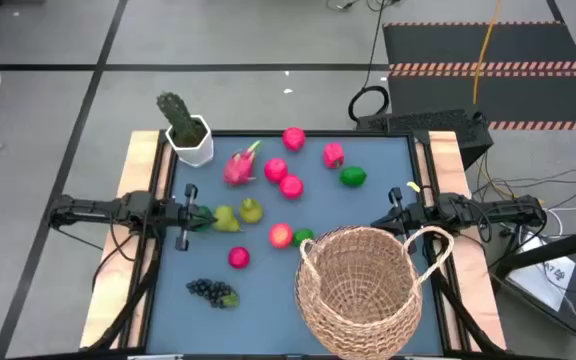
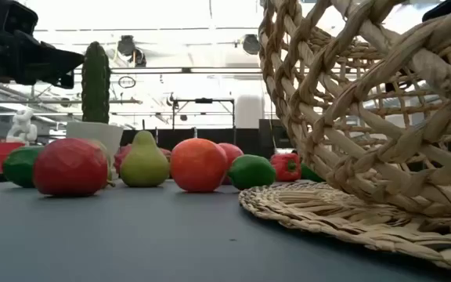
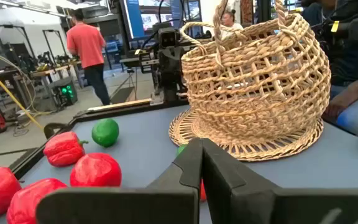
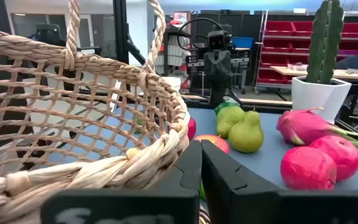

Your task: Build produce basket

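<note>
I see my left gripper point(image 1: 194, 212) clenched on nothing at the left table edge, a lime just beside its tips and two pears point(image 1: 238, 214) just past that. My right gripper point(image 1: 392, 217) is also closed and empty at the right edge, with the basket point(image 1: 356, 290) just beside it, handle point(image 1: 430, 238) nearest. The basket looks empty; the fruit lies loose on the table point(image 1: 268, 300) between my grippers.

Left pincer point(image 1: 194, 213) and right pincer point(image 1: 386, 221) closed, arms at table's sides.
</note>
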